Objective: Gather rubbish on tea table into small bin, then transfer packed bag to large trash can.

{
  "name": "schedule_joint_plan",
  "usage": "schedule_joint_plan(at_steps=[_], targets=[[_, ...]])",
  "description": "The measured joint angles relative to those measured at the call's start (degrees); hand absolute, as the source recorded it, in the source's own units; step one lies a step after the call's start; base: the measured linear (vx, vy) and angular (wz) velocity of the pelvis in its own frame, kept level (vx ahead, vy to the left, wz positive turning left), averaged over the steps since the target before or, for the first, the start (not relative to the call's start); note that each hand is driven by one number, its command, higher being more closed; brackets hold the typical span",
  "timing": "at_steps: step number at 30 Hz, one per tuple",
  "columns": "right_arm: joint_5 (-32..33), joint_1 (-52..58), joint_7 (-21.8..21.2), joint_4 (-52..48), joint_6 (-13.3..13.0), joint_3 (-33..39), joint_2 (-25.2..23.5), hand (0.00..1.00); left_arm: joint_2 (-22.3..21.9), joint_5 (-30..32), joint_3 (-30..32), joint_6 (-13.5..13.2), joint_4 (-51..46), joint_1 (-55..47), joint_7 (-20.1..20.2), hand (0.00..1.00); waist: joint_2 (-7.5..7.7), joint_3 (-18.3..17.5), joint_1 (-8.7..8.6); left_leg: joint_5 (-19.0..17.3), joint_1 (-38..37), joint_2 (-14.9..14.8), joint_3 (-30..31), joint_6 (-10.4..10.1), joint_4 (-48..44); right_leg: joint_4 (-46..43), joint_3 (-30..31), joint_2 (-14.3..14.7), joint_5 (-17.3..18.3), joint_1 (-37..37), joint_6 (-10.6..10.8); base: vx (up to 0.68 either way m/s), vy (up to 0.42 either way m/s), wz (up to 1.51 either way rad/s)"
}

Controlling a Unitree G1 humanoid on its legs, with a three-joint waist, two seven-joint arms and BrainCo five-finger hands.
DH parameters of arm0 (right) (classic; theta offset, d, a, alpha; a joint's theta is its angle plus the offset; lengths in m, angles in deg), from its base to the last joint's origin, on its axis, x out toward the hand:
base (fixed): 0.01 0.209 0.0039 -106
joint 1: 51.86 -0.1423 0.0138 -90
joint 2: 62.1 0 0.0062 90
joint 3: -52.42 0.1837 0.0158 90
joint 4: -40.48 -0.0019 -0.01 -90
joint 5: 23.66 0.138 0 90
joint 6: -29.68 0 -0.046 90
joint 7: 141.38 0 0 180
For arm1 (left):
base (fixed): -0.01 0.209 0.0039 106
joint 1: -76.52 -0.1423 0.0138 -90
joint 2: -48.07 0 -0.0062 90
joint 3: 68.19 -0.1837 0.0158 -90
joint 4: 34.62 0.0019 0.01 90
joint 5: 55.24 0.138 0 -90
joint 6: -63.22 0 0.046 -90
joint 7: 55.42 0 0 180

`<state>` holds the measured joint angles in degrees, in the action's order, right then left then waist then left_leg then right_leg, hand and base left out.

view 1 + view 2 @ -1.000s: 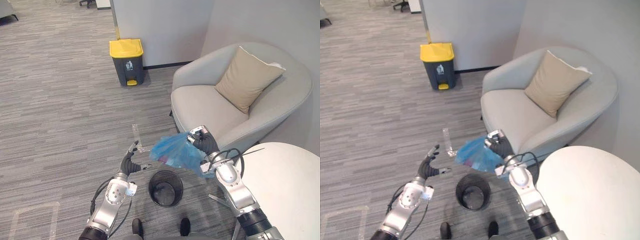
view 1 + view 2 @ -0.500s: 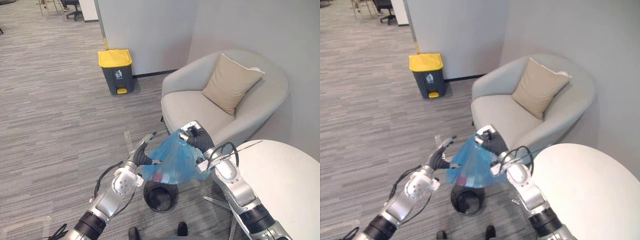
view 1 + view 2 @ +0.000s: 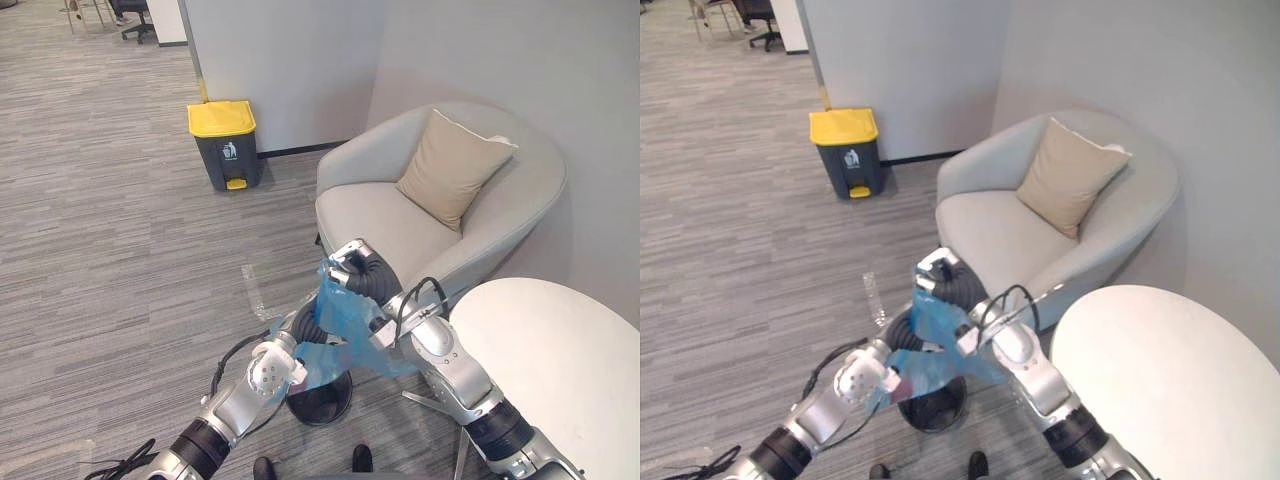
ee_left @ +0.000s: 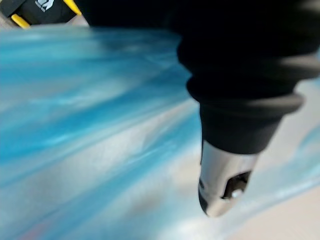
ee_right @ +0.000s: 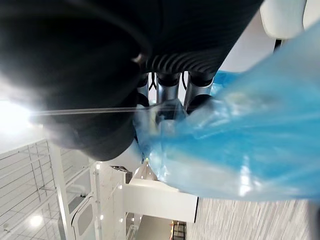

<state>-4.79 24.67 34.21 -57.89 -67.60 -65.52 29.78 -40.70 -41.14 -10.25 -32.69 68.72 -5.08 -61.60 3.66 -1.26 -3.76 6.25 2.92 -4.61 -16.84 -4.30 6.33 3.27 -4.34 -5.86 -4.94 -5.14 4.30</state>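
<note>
A blue rubbish bag (image 3: 345, 322) hangs above the small black mesh bin (image 3: 322, 404) on the floor. My right hand (image 3: 364, 279) is shut on the bag's gathered top, its fingers (image 5: 170, 93) curled into the plastic (image 5: 250, 150). My left hand (image 3: 302, 324) sits against the bag's left side, partly covered by it, and the blue film (image 4: 75, 125) lies close in front of it. The large grey trash can with a yellow lid (image 3: 225, 143) stands by the far wall, well beyond both hands.
A light grey armchair (image 3: 380, 215) with a beige cushion (image 3: 452, 165) stands just right of the bag. The round white tea table (image 3: 560, 350) is at the lower right. Grey carpet (image 3: 110, 250) stretches from the bin to the trash can.
My left hand has swung in from the left and now rests against the bag. My right hand has raised the bag a little. The head camera has shifted.
</note>
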Motion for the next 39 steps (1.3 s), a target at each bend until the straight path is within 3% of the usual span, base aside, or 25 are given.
schedule_joint_plan(at_steps=[11, 12, 20, 30, 31, 39], targets=[[6.19, -4.38, 0.02, 0.12, 0.89, -4.70, -4.47, 1.00, -4.93, 1.34, 1.32, 0.86, 8.41, 1.79, -3.70, 0.00, 0.32, -0.24, 0.28, 0.00, -0.21, -0.01, -0.74, 0.00, 0.00, -1.09, 0.98, 0.05, 0.10, -0.84, -0.07, 0.00, 0.001, -0.03], [6.36, -4.48, 0.02, 0.12, 0.89, -4.85, -4.60, 1.00, -5.05, 1.55, 1.32, 1.15, 8.61, 1.82, -3.77, 1.00, 0.32, -0.26, 0.28, 0.00, -0.21, -0.01, -0.74, 0.00, 0.00, -1.09, 0.98, 0.05, 0.10, -0.83, -0.07, 0.00, 0.000, 0.00], [10.77, -5.40, 0.03, 0.24, 1.06, -7.72, -6.53, 1.00, -7.35, 1.51, 1.58, 2.34, 12.16, 2.23, -7.44, 1.00, 0.81, -0.63, 0.25, 0.02, -0.37, -0.13, -0.92, -0.03, 0.00, -1.16, 1.24, 0.33, 0.05, -0.86, -0.13, 0.00, -0.002, -0.01], [11.61, -2.56, -1.38, 0.24, 0.47, -7.12, -7.13, 1.00, -7.71, -0.89, 4.98, 3.77, 14.08, 1.96, -8.66, 1.00, 0.88, -0.68, -0.01, -0.10, -1.01, -0.36, -1.40, -0.25, 0.02, -1.94, 1.88, 0.42, 0.91, -0.93, -0.11, 0.00, -0.002, -0.03], [11.47, -2.12, -1.49, 0.24, 0.44, -6.81, -7.27, 0.00, -7.84, -0.92, 5.46, 3.78, 14.34, 1.84, -8.66, 1.00, 0.89, -0.68, -0.02, -0.12, -1.01, -0.36, -1.40, -0.27, 0.02, -1.93, 1.88, 0.42, 0.92, -0.94, -0.12, 0.00, 0.000, 0.00], [7.61, 4.55, -1.98, 0.34, -1.26, -1.41, -8.07, 0.00, -7.77, -3.14, 10.97, 4.05, 14.43, -1.46, -8.67, 1.00, 1.10, -0.82, -0.01, -0.35, -0.92, -0.47, -1.30, -0.58, 0.03, -1.88, 1.82, 0.43, 1.01, -0.93, -0.09, 0.00, 0.000, 0.00]])
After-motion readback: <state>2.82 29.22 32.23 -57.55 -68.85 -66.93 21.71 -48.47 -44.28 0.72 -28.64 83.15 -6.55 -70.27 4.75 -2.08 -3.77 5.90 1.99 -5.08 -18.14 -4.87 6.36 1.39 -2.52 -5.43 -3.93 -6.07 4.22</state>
